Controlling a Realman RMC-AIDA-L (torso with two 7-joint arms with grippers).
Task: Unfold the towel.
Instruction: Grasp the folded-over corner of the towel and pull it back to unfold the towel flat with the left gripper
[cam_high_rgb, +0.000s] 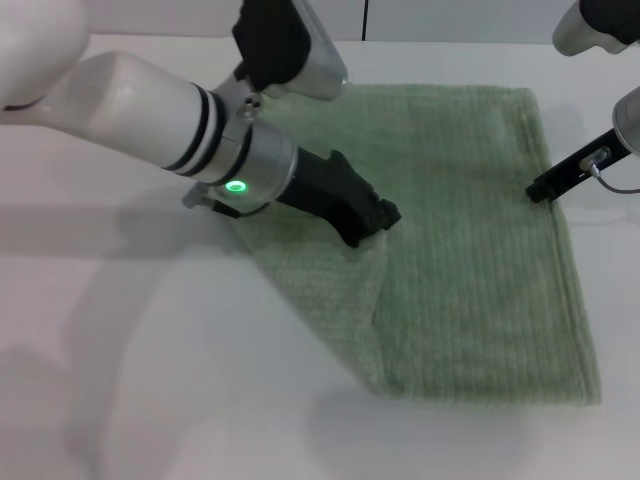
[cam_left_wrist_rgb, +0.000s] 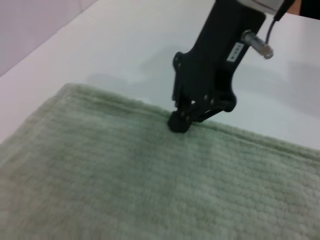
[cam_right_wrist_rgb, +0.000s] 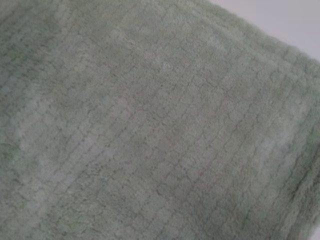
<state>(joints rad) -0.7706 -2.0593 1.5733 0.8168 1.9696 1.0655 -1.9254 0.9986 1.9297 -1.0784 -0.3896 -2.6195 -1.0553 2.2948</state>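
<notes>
The left gripper (cam_high_rgb: 378, 222) pinches a raised fold of the towel (cam_high_rgb: 470, 250), which lies on the table (cam_high_rgb: 120, 380). The right gripper (cam_high_rgb: 540, 188) presses the towel's right edge, jaws seemingly together. If that edge slips, the cloth could drag instead of unfolding.

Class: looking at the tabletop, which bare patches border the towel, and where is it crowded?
Bare table lies on the robot's left of the towel and along its near hem. It is crowded where the left gripper lifts a fold, and at the right edge under the right gripper.
</notes>
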